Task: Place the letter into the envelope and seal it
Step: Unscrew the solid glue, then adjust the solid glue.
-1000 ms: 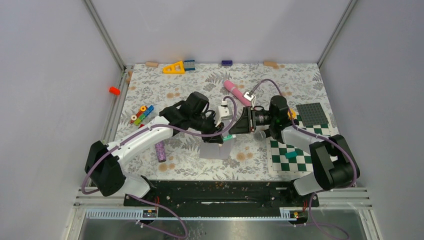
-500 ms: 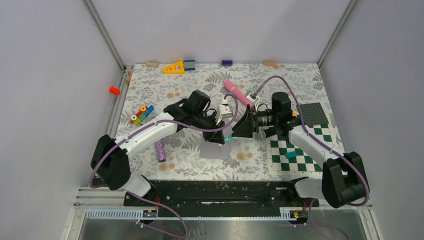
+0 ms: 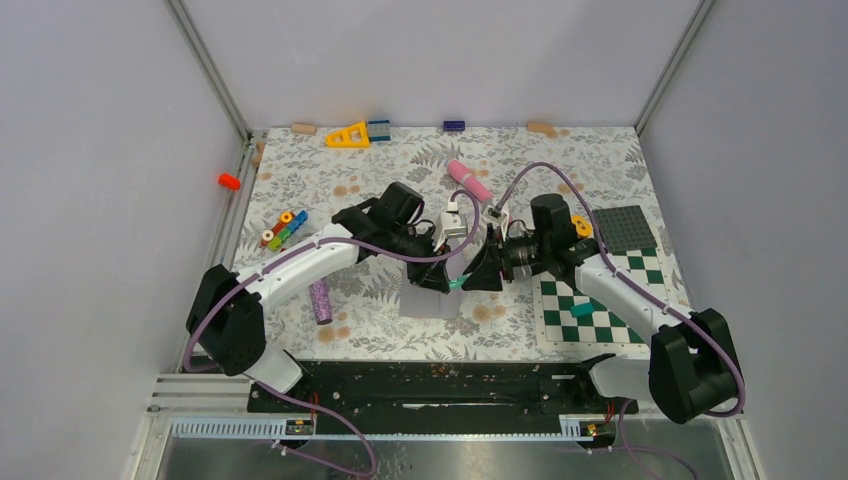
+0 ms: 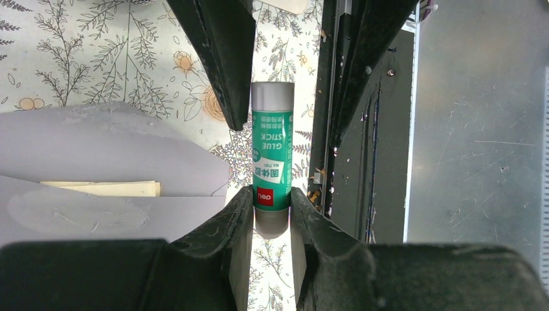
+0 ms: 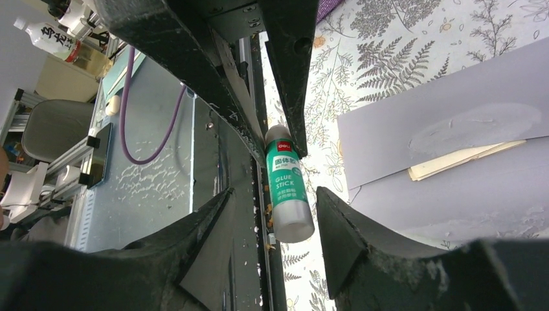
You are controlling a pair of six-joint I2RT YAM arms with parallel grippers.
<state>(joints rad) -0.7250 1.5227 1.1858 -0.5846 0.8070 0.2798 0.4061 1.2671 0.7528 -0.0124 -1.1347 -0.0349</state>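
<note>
Left wrist view first: the left gripper [image 4: 272, 210] is clamped tight on one grey end of the green-and-white plastic glue stick [image 4: 272, 146], fingers pressing both sides; the right gripper [image 5: 275, 194] straddles the other grey end, jaws spread, a gap on each side, gripping nothing; from above, both meet mid-table over the right edge of the pale grey-lavender paper envelope [image 3: 428, 302]; it lies flat on the floral-printed table cover [image 3: 300, 170], flap open, and the cream folded paper letter [image 4: 107, 188] peeks from its pocket
</note>
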